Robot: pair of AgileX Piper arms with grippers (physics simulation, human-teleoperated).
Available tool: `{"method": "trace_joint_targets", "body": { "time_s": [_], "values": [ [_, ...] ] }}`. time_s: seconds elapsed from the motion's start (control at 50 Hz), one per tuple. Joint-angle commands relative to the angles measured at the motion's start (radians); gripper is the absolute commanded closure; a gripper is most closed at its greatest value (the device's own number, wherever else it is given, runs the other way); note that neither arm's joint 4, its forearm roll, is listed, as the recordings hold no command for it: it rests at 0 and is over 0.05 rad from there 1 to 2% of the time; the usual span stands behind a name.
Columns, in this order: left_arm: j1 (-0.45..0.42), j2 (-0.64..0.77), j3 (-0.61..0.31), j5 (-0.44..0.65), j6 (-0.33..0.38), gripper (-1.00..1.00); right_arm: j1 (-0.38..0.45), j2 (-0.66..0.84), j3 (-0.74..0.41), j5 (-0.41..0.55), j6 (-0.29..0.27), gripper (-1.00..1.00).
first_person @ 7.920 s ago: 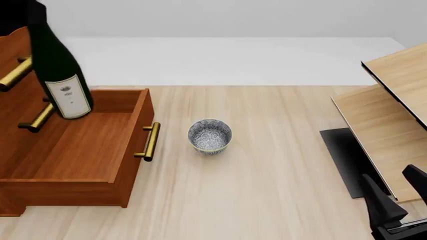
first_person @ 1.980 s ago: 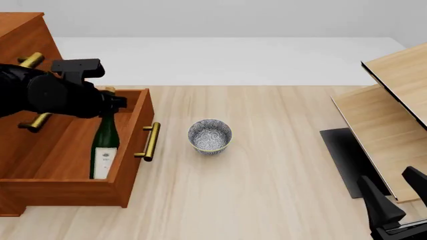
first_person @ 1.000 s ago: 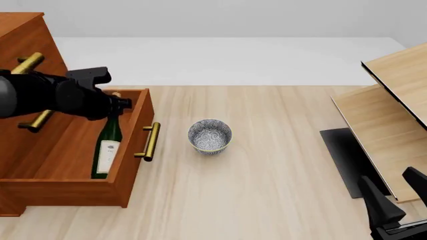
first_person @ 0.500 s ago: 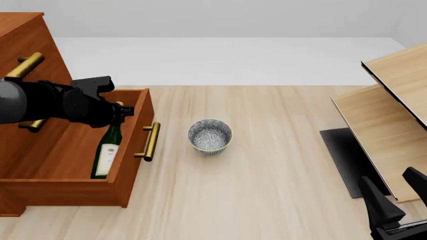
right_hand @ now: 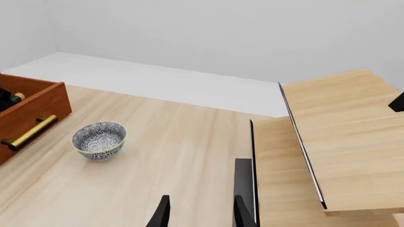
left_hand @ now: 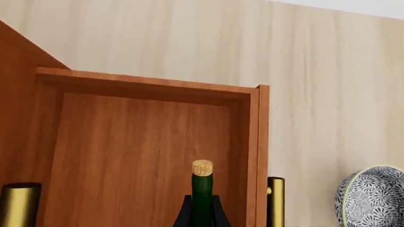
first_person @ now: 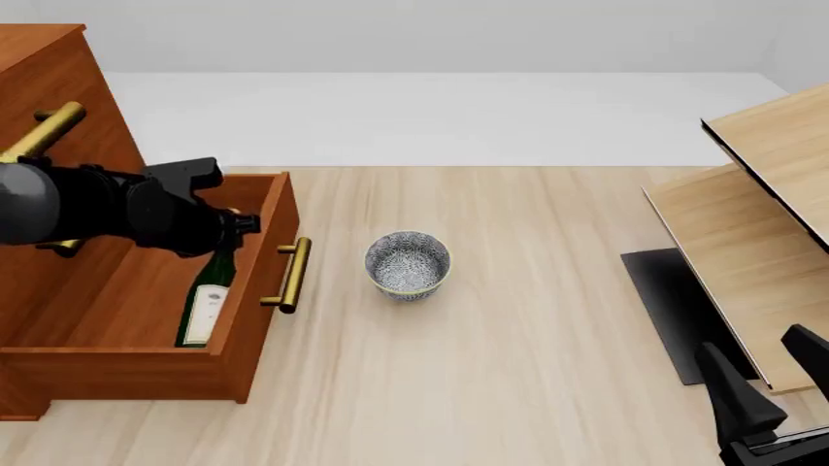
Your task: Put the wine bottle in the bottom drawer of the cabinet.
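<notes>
The wine bottle (first_person: 208, 291) leans in the open bottom drawer (first_person: 266, 243) of the cabinet (first_person: 52, 58), base down, neck up against the drawer's right wall. My left gripper (first_person: 228, 229) is shut on its neck, just below the foil top. In the left wrist view the green neck and gold-tan top (left_hand: 202, 179) stand between my two black fingers (left_hand: 184, 215), above the drawer floor (left_hand: 139, 156). My right gripper (first_person: 771, 374) is open and empty at the table's near right corner; its fingers (right_hand: 162, 213) show in the right wrist view.
A small speckled grey bowl (first_person: 407, 264) sits on the table just right of the drawer's brass handle (first_person: 293, 275). A pale wood shelf unit (first_person: 764, 194) and a black mat (first_person: 667, 311) stand at the right. Upper drawer handles (first_person: 39, 136) jut out behind my left arm.
The bottle has gone from hanging above the drawer to standing in it, then tilted to lean against the right wall. My left gripper has sunk a little with the neck. The right arm has not moved.
</notes>
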Motion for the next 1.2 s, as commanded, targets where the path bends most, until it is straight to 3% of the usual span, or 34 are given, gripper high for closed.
{"method": "trace_joint_targets", "body": {
  "time_s": [0.02, 0.6, 0.62, 1.2],
  "values": [
    [-0.004, 0.019, 0.018, 0.018, 0.042, 1.0, 0.001, 0.0, 0.0, 0.0, 0.001, -1.0],
    [0.004, 0.017, 0.018, 0.014, 0.039, 1.0, 0.0, 0.0, 0.0, 0.0, 0.0, -1.0],
    [0.004, 0.018, 0.018, 0.015, 0.041, -1.0, 0.001, 0.0, 0.0, 0.0, 0.0, -1.0],
    [-0.007, -0.017, 0.011, 0.037, 0.037, -1.0, 0.0, 0.001, 0.0, 0.0, -0.002, -1.0]
  ]
}}
